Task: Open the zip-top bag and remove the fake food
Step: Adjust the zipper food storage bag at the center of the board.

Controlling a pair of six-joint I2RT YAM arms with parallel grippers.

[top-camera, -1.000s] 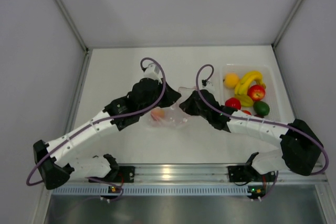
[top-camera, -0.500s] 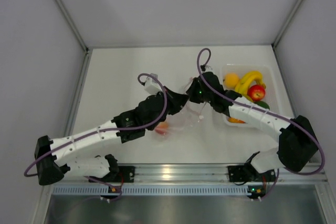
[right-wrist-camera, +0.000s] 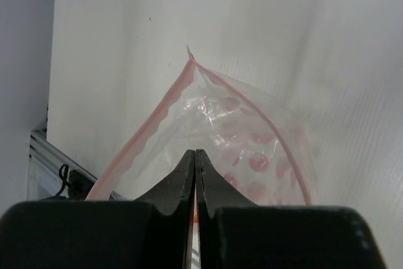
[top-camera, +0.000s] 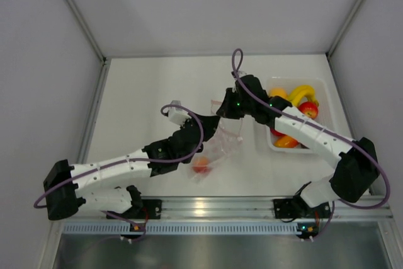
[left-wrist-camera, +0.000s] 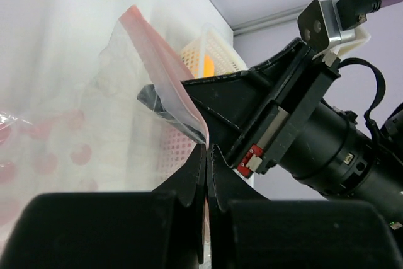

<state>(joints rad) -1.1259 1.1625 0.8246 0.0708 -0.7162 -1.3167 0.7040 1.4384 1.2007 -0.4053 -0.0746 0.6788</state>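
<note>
The clear, thin, crinkly plastic zip-top bag (top-camera: 228,143) hangs over the middle of the white table (top-camera: 145,92), stretched between the two arms with its mouth uppermost. The left gripper (left-wrist-camera: 206,155) has its fingers pressed together on one lip of the mouth, with the film rising out of the tips. The right gripper (right-wrist-camera: 195,160) faces it from close by and is shut with its tips inside the mouth. With only one side held, by the left pincer, the red-pink zip strip (right-wrist-camera: 157,118) bows into an open loop in the right wrist view. This suggests the seal is parted at least along that stretch, and drawing the arms apart would widen it. A small peach-coloured glossy plastic fruit (top-camera: 201,165) sits at the bag's low end near the table; I cannot tell whether it is inside the film or just out of it. The other glossy plastic fruits (top-camera: 301,94), yellow bananas and a red apple among them, lie in the rigid clear rectangular tray (top-camera: 322,85) to the right, partly under the right arm. The opening looks nearly done, and tipping the piece out seems to be what remains.
</note>
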